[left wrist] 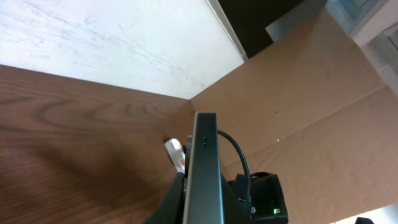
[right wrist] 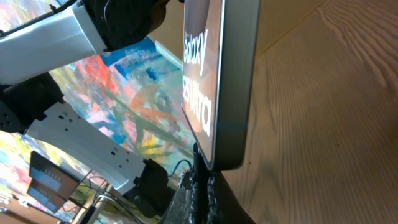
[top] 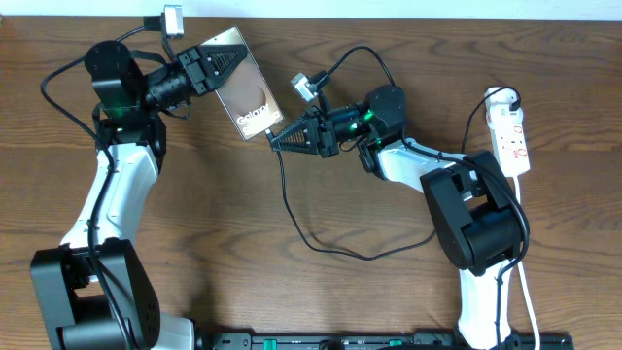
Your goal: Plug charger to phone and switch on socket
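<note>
Brown wood table (top: 194, 243) fills the view from above, with a thin pale strip along its far side. The left claw (top: 222, 60) is clamped on the top end of the phone (top: 248, 97) and holds it out toward the other arm. The right claw (top: 282, 139) is squeezed tight. The thin black cable of the charger (top: 286, 194) runs out from it and loops over the table, so I think it grips the little tip. The tip itself sticks out past the fingers (right wrist: 186, 202), toward the phone. In the right wrist view those fingers sit right under the bottom edge of the phone, touching or almost touching. I cannot tell if the tip is in the hole yet. The job now looks like pushing the tip in. To do it well, the tip should point straight along the phone, right at the middle of the bottom edge. The push should be slow and straight, not slanted, or the tip may slide off or bend. The left claw must hold firm so the phone does not slip back. The socket (top: 511, 136) lies well apart at the right side of the table, and its switch comes after.
</note>
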Available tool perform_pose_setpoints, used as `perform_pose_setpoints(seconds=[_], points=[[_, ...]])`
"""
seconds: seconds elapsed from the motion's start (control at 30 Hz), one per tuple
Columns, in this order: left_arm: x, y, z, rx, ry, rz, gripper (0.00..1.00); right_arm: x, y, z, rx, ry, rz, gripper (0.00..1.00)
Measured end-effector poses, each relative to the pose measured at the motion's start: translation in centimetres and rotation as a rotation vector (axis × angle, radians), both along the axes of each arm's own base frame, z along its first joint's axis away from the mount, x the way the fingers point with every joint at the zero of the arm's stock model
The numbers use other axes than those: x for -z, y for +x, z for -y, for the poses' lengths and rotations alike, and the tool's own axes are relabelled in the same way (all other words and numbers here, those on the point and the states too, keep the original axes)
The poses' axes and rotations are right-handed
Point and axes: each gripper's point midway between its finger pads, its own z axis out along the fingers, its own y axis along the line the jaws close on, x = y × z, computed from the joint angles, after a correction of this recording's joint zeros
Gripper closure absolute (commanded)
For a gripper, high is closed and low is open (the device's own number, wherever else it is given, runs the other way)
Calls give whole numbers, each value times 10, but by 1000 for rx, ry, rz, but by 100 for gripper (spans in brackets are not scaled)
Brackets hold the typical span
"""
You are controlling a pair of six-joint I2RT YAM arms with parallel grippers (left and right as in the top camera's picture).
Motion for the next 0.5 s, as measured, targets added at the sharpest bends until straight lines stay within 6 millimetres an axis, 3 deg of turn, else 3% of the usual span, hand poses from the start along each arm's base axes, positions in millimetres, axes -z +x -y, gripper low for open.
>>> perform_pose_setpoints(seconds=[0.5], points=[[1,1,0,-1,-10,-19,93,0,0,0,0,1,3,99]])
